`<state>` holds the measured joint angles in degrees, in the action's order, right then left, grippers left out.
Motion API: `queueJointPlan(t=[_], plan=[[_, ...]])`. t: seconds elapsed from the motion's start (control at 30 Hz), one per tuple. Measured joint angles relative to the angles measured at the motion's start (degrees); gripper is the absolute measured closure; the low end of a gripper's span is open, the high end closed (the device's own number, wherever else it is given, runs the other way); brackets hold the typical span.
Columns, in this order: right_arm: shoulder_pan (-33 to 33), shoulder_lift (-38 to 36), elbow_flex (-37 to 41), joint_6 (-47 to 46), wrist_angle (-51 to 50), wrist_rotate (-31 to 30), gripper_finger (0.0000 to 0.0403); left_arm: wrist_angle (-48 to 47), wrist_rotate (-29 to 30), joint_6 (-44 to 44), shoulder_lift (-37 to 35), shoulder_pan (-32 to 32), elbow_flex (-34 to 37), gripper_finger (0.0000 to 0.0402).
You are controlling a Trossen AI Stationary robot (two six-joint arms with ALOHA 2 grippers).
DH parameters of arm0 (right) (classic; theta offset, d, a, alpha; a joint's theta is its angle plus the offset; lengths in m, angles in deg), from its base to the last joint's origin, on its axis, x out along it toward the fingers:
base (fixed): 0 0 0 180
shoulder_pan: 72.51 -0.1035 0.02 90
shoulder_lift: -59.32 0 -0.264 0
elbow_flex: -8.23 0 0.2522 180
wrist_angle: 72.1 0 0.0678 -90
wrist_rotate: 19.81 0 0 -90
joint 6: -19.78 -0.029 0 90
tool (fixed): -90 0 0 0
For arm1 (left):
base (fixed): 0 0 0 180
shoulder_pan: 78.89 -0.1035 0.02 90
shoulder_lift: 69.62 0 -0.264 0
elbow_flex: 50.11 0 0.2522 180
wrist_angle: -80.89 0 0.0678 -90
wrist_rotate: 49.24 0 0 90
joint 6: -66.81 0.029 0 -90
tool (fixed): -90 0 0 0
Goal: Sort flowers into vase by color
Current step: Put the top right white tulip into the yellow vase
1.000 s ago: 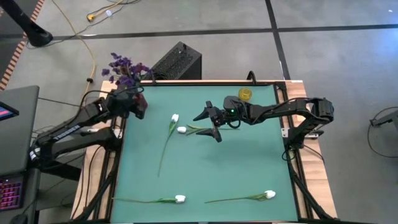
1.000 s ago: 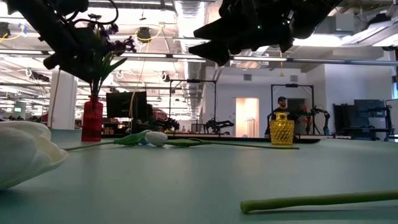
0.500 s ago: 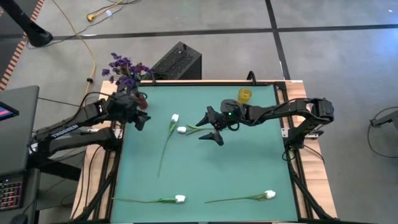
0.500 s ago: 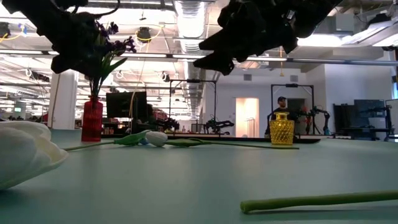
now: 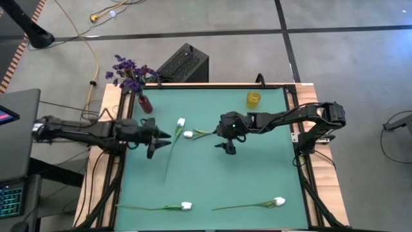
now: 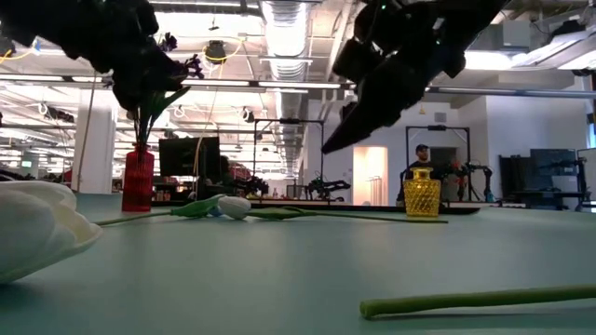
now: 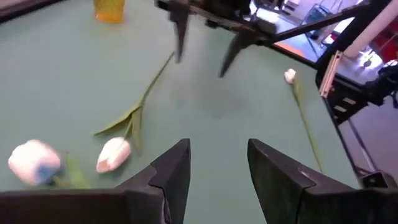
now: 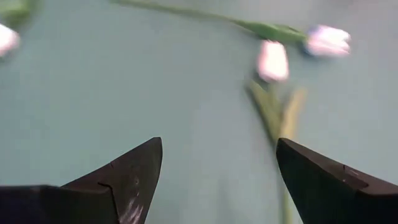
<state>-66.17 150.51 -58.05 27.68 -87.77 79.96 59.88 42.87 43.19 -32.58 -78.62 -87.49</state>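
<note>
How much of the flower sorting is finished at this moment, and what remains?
Done: purple flowers stand in the red vase. In hand: nothing; the left gripper and right gripper hang open near two white tulips. Left: four white tulips on the mat; the yellow vase is empty.

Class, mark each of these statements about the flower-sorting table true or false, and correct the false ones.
1. The purple flowers stand in the red vase. True.
2. The yellow vase holds a white tulip. False: it is empty.
3. Both the left gripper and the right gripper are open. True.
4. Six white tulips lie on the green mat. False: four.
5. The right gripper grips a stem. False: it holds nothing.
</note>
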Motion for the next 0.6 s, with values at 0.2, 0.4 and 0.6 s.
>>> queueJointPlan(t=[0.2,0.4,0.6], plan=[[1.34,0.0,0.01,-0.71,-0.82,-2.53,0.0062,8.81,12.54,0.46,2.01,8.37,5.18,0.0255],[4.16,6.14,0.2,-3.27,0.7,-2.55,0.0062,18.98,23.24,3.58,5.78,13.57,8.83,0.0255],[6.92,13.1,-1.5,-4.11,2.65,-2.6,0.0062,25.29,24.67,8.26,9.31,14.19,10.58,0.0255]])
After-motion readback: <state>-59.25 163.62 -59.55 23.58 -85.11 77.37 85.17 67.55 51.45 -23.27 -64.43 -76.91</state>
